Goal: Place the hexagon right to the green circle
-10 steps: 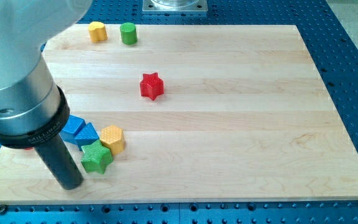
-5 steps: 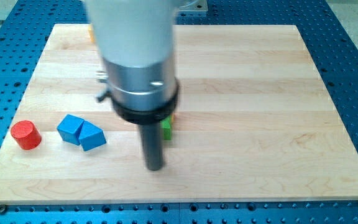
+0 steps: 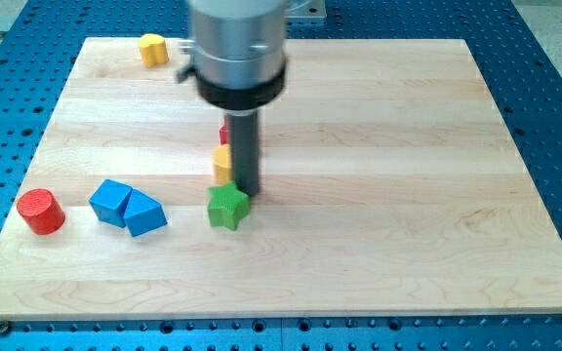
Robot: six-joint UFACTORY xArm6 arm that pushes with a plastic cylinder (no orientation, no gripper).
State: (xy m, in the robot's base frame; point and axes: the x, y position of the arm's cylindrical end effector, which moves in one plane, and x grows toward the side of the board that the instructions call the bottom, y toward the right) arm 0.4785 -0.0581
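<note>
Your tip [image 3: 247,191], a bare rod grasping nothing, is now pushing the yellow hexagon [image 3: 221,162], touching its right side, upward from beside the green star [image 3: 227,206], toward the hidden green circle.

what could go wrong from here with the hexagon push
My tip sits just right of the yellow-orange hexagon, mostly hidden behind the rod, so I could lose track of it. The red block lies directly above it and may get shoved along. The green star touches my tip and could be dragged. The green circle is hidden behind the arm.
</note>
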